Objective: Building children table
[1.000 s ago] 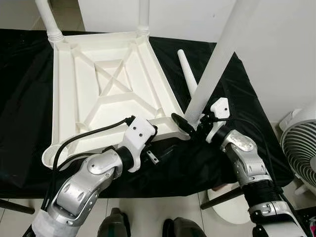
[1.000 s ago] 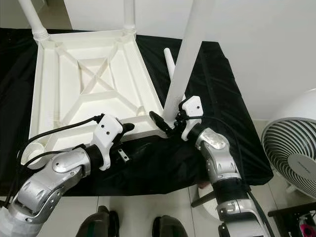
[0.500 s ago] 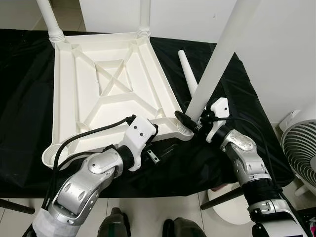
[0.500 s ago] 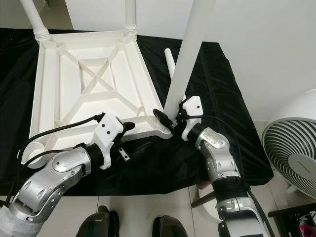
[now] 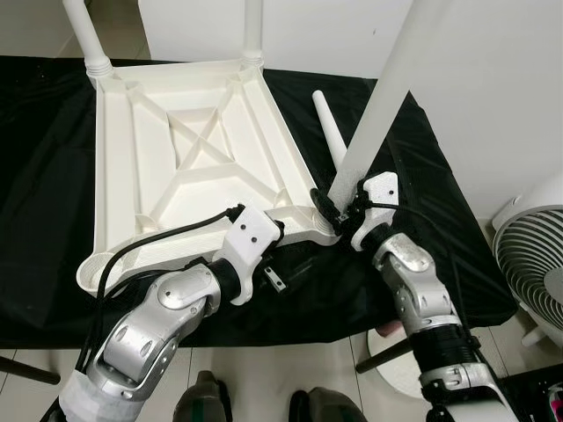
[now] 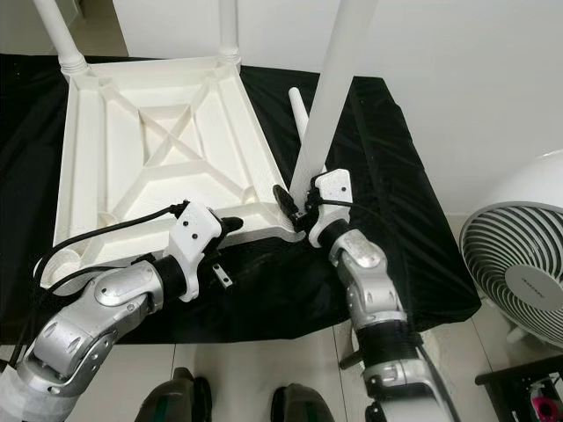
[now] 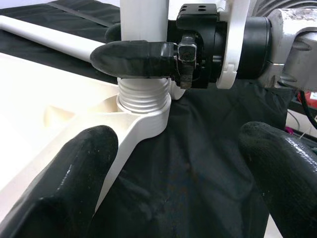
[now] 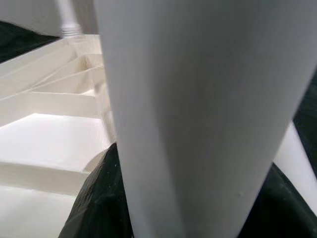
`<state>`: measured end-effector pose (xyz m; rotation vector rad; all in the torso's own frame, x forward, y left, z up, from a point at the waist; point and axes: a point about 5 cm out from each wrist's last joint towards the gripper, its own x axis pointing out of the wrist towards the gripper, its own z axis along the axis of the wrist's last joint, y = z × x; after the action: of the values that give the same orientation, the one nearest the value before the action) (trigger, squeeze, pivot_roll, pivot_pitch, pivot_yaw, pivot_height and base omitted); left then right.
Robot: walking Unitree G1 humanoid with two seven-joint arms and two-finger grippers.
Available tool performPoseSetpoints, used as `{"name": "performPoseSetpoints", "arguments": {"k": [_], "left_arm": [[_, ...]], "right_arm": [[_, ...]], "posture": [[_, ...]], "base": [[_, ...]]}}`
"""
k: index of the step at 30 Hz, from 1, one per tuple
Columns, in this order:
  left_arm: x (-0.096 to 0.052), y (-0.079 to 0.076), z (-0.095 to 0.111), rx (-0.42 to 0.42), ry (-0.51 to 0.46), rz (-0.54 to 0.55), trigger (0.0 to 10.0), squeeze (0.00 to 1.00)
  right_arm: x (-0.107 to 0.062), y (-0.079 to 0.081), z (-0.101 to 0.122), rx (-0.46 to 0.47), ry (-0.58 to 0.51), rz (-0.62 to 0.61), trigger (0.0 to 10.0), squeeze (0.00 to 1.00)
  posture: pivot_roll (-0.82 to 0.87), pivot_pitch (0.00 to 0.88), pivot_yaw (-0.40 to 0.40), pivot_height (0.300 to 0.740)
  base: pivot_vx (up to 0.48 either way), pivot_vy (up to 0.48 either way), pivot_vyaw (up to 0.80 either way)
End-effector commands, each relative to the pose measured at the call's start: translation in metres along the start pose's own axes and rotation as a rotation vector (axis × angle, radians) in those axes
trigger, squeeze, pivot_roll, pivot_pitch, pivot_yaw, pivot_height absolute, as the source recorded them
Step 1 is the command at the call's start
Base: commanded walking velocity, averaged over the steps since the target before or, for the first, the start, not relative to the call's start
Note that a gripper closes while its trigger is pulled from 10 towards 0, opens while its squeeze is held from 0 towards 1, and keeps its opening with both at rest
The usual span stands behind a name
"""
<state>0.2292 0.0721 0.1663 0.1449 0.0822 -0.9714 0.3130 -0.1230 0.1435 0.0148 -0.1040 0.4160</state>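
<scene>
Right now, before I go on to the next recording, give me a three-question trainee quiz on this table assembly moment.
1. True or false: the right hand is shut on the white leg just above its threaded end.
2. Where does that leg's threaded end sit? A) in the corner socket of the upturned tabletop; B) flat on the black cloth; C) in the fan.
3. How many legs already stand at the tabletop's far corners?

Key: 1 true. 2 A. 3 two, with one spare leg lying loose on the cloth. The left hand hovers open near the socket.
</scene>
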Motion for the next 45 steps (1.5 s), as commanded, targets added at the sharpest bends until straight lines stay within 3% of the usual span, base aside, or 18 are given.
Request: {"name": "performPoseSetpoints", "arguments": {"k": [1,2,6,10,23,24,29,33,34,39,45], "left_arm": [[0.002,-0.003,0.001,0.009,-0.004,-0.033,10.0,0.00],[0.002,-0.003,0.001,0.009,-0.004,-0.033,10.0,0.00],[0.002,-0.004,0.001,0.009,-0.007,-0.036,10.0,0.00],[0.002,-0.004,0.001,0.009,-0.010,-0.038,10.0,0.00],[0.000,-0.005,0.001,0.005,-0.008,-0.039,10.0,0.00],[0.000,-0.005,0.001,0.005,-0.008,-0.041,10.0,0.00],[0.001,-0.005,0.001,0.009,-0.009,-0.041,10.0,0.00],[0.001,-0.004,0.002,0.009,-0.011,-0.041,10.0,0.00],[0.001,-0.004,0.002,0.008,-0.013,-0.038,10.0,0.00],[0.001,-0.004,0.002,0.007,-0.014,-0.037,10.0,0.00],[0.002,-0.003,0.005,0.008,-0.023,-0.035,10.0,0.00]], "right_arm": [[-0.003,-0.005,-0.005,0.024,0.034,-0.111,10.0,0.00],[-0.003,-0.005,-0.005,0.024,0.034,-0.111,10.0,0.00],[-0.006,0.005,-0.009,0.018,0.057,-0.305,10.0,0.00],[-0.008,0.012,-0.013,0.036,0.084,-0.377,10.0,0.00],[-0.006,0.014,-0.003,0.074,0.039,-0.335,10.0,0.00],[-0.006,0.014,-0.001,0.088,0.017,-0.299,10.0,1.00],[-0.008,0.012,0.010,0.072,-0.069,-0.189,10.0,1.00],[-0.008,0.010,0.012,0.062,-0.074,-0.176,10.0,1.00],[-0.008,0.006,0.013,0.044,-0.064,-0.089,10.0,0.00],[-0.008,0.003,0.014,0.028,-0.055,-0.026,10.0,0.00],[-0.010,-0.014,0.010,-0.071,0.002,0.191,10.0,0.00]], "posture": [[0.00,0.041,-0.030,0.740],[0.00,0.041,-0.030,0.740],[0.01,0.030,-0.033,0.740],[0.01,0.030,-0.035,0.740],[0.01,0.024,-0.034,0.740],[0.01,0.023,-0.033,0.740],[0.01,0.018,-0.035,0.740],[0.01,0.019,-0.035,0.740],[0.01,0.022,-0.036,0.740],[0.01,0.024,-0.036,0.740],[0.00,0.035,-0.031,0.740]], "base": [[0.000,0.000,0.00],[0.000,0.000,0.00],[0.000,0.000,0.00],[0.000,0.000,0.00],[0.000,0.000,0.00],[0.000,0.000,0.00],[0.000,0.000,0.00],[0.000,0.000,0.00],[0.000,0.000,0.00],[0.000,0.000,0.00],[0.000,0.000,0.00]]}}
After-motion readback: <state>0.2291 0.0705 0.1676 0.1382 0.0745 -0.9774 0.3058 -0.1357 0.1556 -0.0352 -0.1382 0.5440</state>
